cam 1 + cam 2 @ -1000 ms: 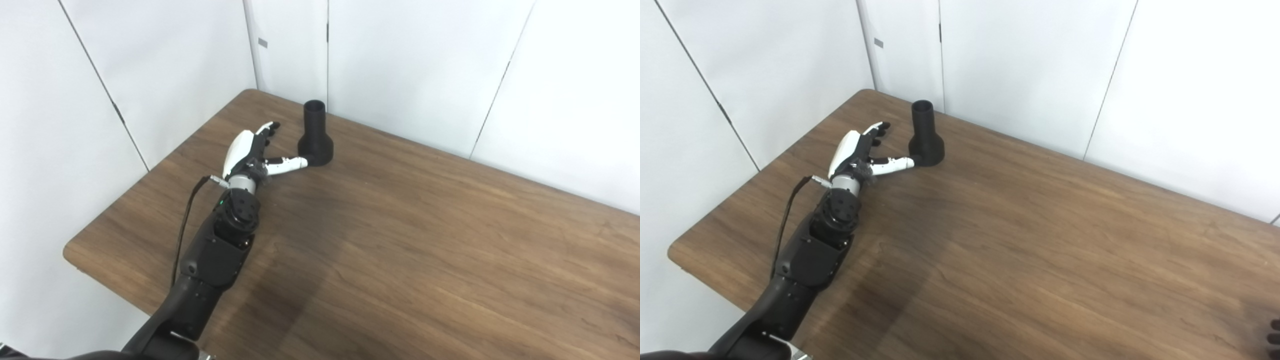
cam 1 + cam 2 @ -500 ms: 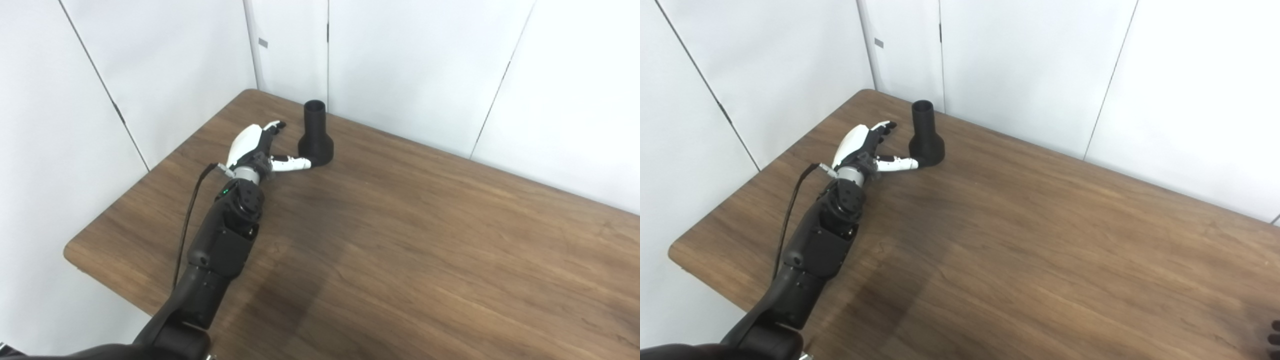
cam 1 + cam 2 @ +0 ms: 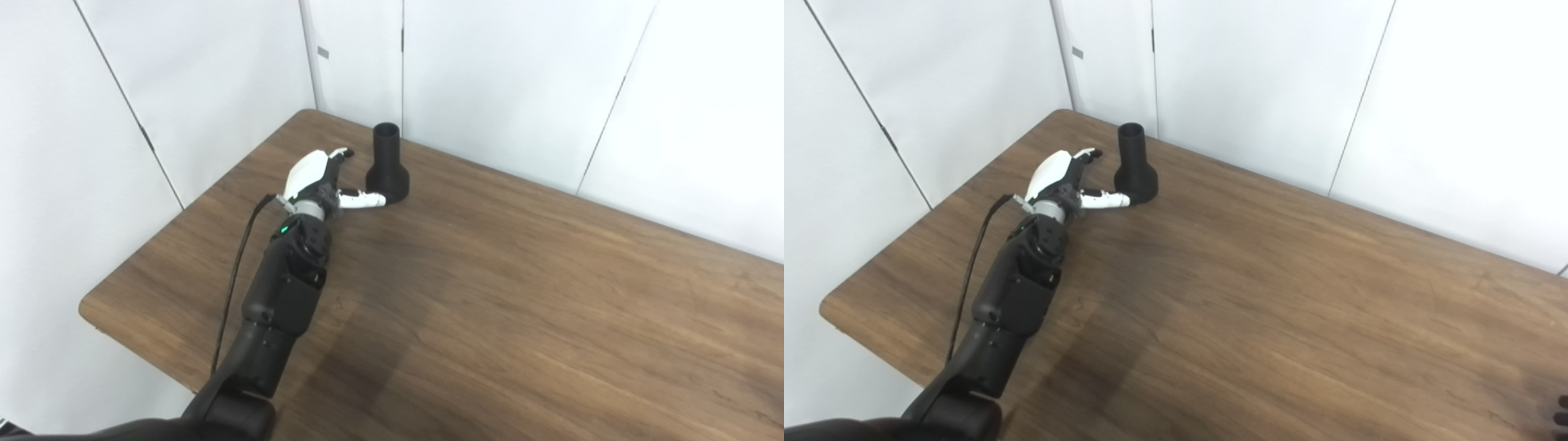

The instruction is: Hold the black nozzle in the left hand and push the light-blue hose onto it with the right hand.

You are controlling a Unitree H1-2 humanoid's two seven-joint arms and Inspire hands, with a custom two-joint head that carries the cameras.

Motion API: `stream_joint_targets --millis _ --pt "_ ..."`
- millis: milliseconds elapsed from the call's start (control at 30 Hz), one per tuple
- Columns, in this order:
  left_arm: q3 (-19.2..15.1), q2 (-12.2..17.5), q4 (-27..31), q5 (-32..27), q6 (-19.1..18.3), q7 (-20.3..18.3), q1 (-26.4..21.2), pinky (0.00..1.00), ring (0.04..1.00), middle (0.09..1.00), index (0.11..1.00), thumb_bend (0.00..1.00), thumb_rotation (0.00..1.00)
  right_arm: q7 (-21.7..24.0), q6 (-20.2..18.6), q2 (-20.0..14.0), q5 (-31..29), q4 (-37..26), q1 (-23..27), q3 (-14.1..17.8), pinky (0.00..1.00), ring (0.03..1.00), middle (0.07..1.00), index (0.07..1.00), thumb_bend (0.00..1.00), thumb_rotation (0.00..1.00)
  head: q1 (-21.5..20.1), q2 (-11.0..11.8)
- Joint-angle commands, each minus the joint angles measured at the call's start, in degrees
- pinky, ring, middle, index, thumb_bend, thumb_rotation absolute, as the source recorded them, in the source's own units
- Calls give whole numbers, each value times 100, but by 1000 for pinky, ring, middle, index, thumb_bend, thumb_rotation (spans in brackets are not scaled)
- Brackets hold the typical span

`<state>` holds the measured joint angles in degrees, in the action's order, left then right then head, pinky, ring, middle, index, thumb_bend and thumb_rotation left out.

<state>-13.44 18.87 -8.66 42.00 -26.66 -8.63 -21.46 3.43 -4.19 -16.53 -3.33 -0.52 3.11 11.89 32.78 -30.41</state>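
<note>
Barely begun: the left hand (image 3: pixel 318 177), fingers spread, reaches beside the upright black nozzle (image 3: pixel 387 165), ungrasped; the right hand's state can't be told, and no hose shows.

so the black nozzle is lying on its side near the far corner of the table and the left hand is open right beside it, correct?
Not quite: the black nozzle is not lying on its side. It stands upright on its wide base, narrow open end up, as both eye views show. The rest holds: it is near the far corner of the table, and the left hand is open right beside it.
</note>
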Motion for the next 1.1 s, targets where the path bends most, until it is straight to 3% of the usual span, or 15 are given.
stream_joint_targets --millis 0,200,267,433,733,900,1067 --pt "67 -119 -209 -80 -25 -125 -90 720 870 879 888 1000 422 -32 -16 -40 19 -157 16 8 382 517 555 506 816 603 -1 1" --pt "137 -139 -518 -72 -25 -19 -216 561 758 801 838 1000 403 -42 65 -19 -13 -114 7 13 382 513 552 503 818 592 -17 5" --pt "147 -163 -571 -83 -24 -2 -243 486 678 737 844 1000 405 -55 85 -24 29 -110 6 -3 377 509 550 500 814 601 -62 10" --pt "178 -219 -666 -117 -24 12 -280 633 815 847 866 1000 400 -79 111 -37 65 -90 12 -17 372 506 548 501 810 611 -130 8" --pt "354 -253 -800 -89 -24 -37 -302 725 927 924 903 1000 383 -117 -3 -33 27 -175 -15 -1 385 520 558 509 805 601 -191 -4" --pt "626 -143 -913 -88 -25 -19 -287 905 995 973 919 1000 389 -125 -144 -54 94 -323 -45 -29 384 523 561 511 781 601 -219 -22" --pt "774 -113 -960 -188 -24 24 -277 877 978 957 910 1000 380 -117 -87 -56 105 -318 -61 -44 383 516 556 508 786 610 -246 -30"
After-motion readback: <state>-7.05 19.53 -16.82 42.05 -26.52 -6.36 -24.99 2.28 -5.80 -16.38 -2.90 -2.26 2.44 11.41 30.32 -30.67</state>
